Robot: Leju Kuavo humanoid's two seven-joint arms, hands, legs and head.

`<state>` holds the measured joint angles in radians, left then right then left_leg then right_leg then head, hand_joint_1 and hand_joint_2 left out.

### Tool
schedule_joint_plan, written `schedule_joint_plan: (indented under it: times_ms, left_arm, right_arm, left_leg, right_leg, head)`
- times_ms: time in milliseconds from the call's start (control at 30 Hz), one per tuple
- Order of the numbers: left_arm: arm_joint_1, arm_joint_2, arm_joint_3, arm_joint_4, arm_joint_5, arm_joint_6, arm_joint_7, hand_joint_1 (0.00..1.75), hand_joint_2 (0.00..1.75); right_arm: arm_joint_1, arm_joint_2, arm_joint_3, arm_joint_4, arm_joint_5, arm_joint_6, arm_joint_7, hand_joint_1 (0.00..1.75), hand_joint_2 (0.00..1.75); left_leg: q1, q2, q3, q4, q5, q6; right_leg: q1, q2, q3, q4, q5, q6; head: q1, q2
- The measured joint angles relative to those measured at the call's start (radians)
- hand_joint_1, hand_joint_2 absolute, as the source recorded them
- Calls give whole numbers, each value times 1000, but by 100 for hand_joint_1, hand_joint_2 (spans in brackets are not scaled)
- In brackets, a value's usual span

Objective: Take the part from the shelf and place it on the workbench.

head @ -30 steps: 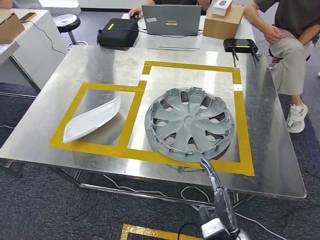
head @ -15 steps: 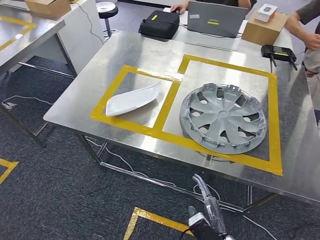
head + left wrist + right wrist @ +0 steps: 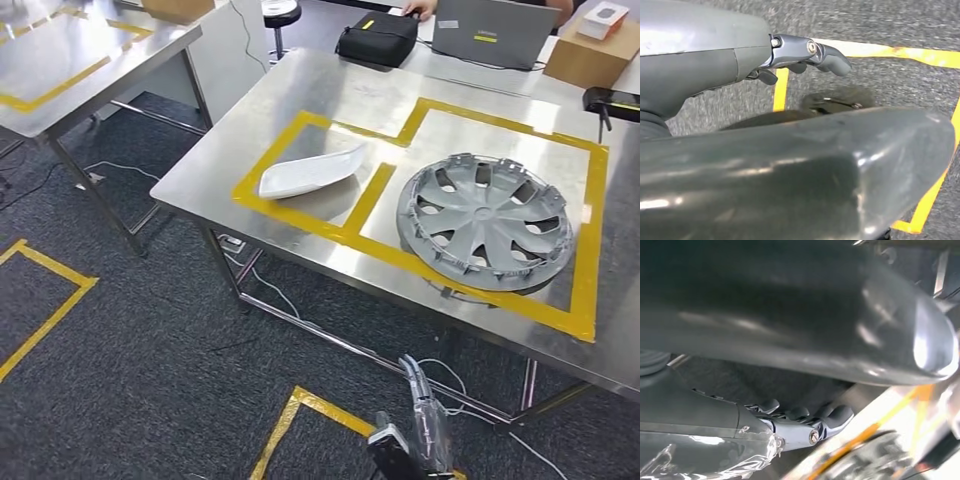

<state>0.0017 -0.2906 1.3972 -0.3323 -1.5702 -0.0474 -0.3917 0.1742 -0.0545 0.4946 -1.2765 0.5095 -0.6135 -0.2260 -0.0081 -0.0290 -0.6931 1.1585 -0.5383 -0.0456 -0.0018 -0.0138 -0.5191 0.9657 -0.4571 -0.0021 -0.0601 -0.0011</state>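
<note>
While the grey hubcap (image 3: pixel 487 220) and white panel (image 3: pixel 312 172) already lie inside the yellow tape on the workbench (image 3: pixel 226 150), centre-right of frame, both hands, right hand (image 3: pixel 423 415) and left hand (image 3: pixel 806 52), hang slack-fingered holding nothing, so placing looks done.

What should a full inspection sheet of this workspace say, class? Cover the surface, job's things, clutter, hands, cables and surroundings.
Surface: steel workbench, two yellow-taped frames side by side.
Job's things: grey wheel cover lies flat in the larger frame; white panel lies in the smaller one.
Clutter: black bag, laptop and cardboard box at the far side.
Hands: left hand and right hand hang low over the floor, holding nothing.
Cables: cables on the carpet under the workbench.
Surroundings: second table standing apart; yellow floor tape.
</note>
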Motion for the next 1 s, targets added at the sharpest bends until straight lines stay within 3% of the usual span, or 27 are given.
schedule_joint_plan:
  times_ms: [33, 67, 100, 133, 200, 233, 267, 300, 333, 367, 400, 433, 500, 533, 567, 600, 633, 700, 767, 800, 833, 867, 900, 933, 1000]
  left_arm:
    - [-2, 1, -1, 2, 0, 1, 1, 0, 0]
    - [-3, 2, -2, 4, 1, 1, 3, 0, 0]
    - [-2, 3, -2, 6, 2, -2, 5, 0, 0]
    - [-1, 4, -1, 6, 3, -8, 9, 0, 0]
    - [-1, 4, -1, 6, 3, -25, 20, 0, 0]
    - [-3, 3, -3, 5, 3, -31, 30, 0, 0]
    - [-3, 1, -7, 3, 2, -33, 41, 0, 0]
    - [-1, 0, -15, 2, 2, -30, 55, 0, 0]
    - [5, 0, -25, 1, 2, -23, 69, 0, 0]
    - [13, 1, -37, 1, 1, -14, 81, 0, 0]
    - [19, 2, -50, 0, 1, -5, 89, 0, 0]
    - [21, 3, -63, 0, 1, 4, 94, 0, 0]
    - [16, 5, -87, 1, 3, 20, 96, 0, 0]
    - [13, 5, -96, 1, 6, 26, 96, 0, 0]
    - [12, 4, -102, 1, 12, 33, 96, 0, 0]
    - [13, 3, -104, 1, 21, 40, 96, 0, 0]
    - [14, -1, -104, 0, 32, 47, 96, 0, 0]
    - [14, -12, -102, -2, 55, 57, 95, 0, 0]
    - [14, -25, -96, -9, 98, 60, 77, 0, 0]
    - [15, -31, -86, -13, 137, 57, 53, 0, 0]
    - [16, -35, -70, -19, 185, 50, 19, 0, 0]
    - [18, -39, -48, -26, 232, 39, -19, 0, 0]
    - [19, -43, -24, -34, 269, 26, -57, 0, 0]
    - [20, -45, -2, -42, 292, 15, -89, 0, 0]
    - [20, -49, 24, -54, 303, 6, -138, 0, 0]
  right_arm:
    - [7, 5, -13, 11, -10, -17, 22, 0, 0]
    - [12, 14, -34, 30, -48, -10, 54, 0, 0]
    - [15, 27, -65, 62, -109, 21, 89, 0, 0]
    - [10, 43, -106, 123, -181, 70, 112, 0, 0]
    - [-21, 77, -204, 320, -281, 169, 105, 0, 0]
    - [-41, 90, -246, 435, -295, 202, 90, 0, 0]
    - [-60, 102, -275, 536, -289, 225, 87, 0, 0]
    - [-76, 112, -293, 623, -272, 244, 98, 0, 0]
    - [-94, 124, -302, 695, -245, 265, 120, 0, 0]
    - [-111, 134, -304, 760, -214, 289, 143, 0, 0]
    - [-124, 144, -302, 816, -183, 318, 165, 0, 0]
    - [-133, 152, -298, 862, -159, 347, 184, 0, 0]
    - [-141, 164, -291, 928, -141, 386, 208, 0, 0]
    - [-142, 167, -289, 951, -143, 392, 213, 0, 0]
    - [-144, 169, -288, 972, -149, 389, 214, 0, 0]
    - [-145, 170, -289, 988, -158, 381, 210, 0, 0]
    - [-148, 171, -291, 999, -167, 371, 203, 0, 0]
    - [-153, 171, -300, 1017, -189, 349, 184, 0, 0]
    - [-156, 172, -315, 1029, -225, 328, 154, 0, 0]
    - [-156, 173, -327, 1032, -257, 316, 125, 0, 0]
    - [-153, 175, -345, 1034, -295, 304, 86, 0, 0]
    - [-150, 177, -370, 1034, -331, 291, 43, 0, 0]
    - [-147, 178, -396, 1033, -358, 281, 1, 0, 0]
    - [-143, 179, -421, 1032, -374, 273, -31, 0, 0]
    - [-133, 177, -464, 1027, -385, 268, -66, 0, 0]
  left_leg:
    - [6, 9, -10, 57, -24, -8]
    - [13, 14, -6, 89, -23, -16]
    - [21, 19, 14, 89, -1, -23]
    - [27, 28, 52, 56, 28, -30]
    - [36, 71, 164, -79, 56, -39]
    - [35, 91, 210, -146, 50, -35]
    - [33, 103, 237, -191, 40, -27]
    - [29, 101, 243, -212, 36, -16]
    - [25, 92, 234, -213, 37, -1]
    - [23, 85, 223, -210, 45, 11]
    - [22, 75, 213, -209, 54, 22]
    - [22, 64, 201, -210, 65, 32]
    - [18, 35, 174, -209, 89, 43]
    - [15, 20, 159, -209, 101, 45]
    - [12, 5, 144, -208, 113, 46]
    - [10, -9, 129, -208, 125, 45]
    - [9, -22, 115, -207, 137, 43]
    - [8, -47, 90, -206, 159, 37]
    - [6, -68, 74, -205, 183, 29]
    - [6, -77, 68, -206, 195, 23]
    - [6, -88, 64, -207, 206, 18]
    - [6, -84, 57, -205, 205, 12]
    - [4, -67, 48, -191, 185, 7]
    - [3, -43, 35, -157, 145, 3]
    - [3, 3, 2, -32, 33, -5]
  right_leg:
    - [0, -17, -13, 0, 9, 2]
    - [-1, -33, -24, 1, 17, 4]
    - [-2, -48, -36, 2, 25, 8]
    - [-4, -61, -47, 4, 33, 13]
    - [-6, -85, -65, 16, 45, 27]
    - [-6, -96, -73, 24, 50, 36]
    - [-6, -107, -80, 31, 56, 44]
    - [-8, -119, -86, 34, 63, 51]
    - [-11, -127, -90, 33, 71, 59]
    - [-15, -120, -94, 36, 66, 65]
    - [-19, -97, -101, 54, 42, 70]
    - [-20, -65, -113, 92, 0, 73]
    - [-18, -5, -147, 223, -104, 71]
    - [-15, 7, -157, 284, -136, 67]
    - [-11, 13, -156, 320, -146, 63]
    - [-7, 16, -137, 320, -133, 57]
    - [-4, 22, -101, 282, -107, 51]
    - [-1, 60, 7, 137, -71, 38]
    - [-1, 97, 80, 23, -74, 33]
    - [-1, 101, 89, 1, -80, 32]
    - [-2, 92, 82, 1, -75, 30]
    - [-2, 80, 72, 2, -69, 24]
    - [-2, 66, 64, 5, -61, 15]
    - [-3, 50, 54, 4, -51, 8]
    - [1, 18, 35, 5, -32, -1]
  head:
    - [0, 0]
    - [0, 0]
    - [0, 0]
    - [0, 0]
    - [-2, 0]
    - [-2, 0]
    - [-3, 0]
    - [-4, 0]
    - [-3, 0]
    - [-3, 0]
    - [-2, 0]
    - [-2, 0]
    - [1, 0]
    - [2, 0]
    - [2, 0]
    - [2, 0]
    - [2, 0]
    - [3, 0]
    - [4, 0]
    - [5, 0]
    - [6, 0]
    - [6, 0]
    - [3, 0]
    - [-1, 0]
    - [-8, 0]
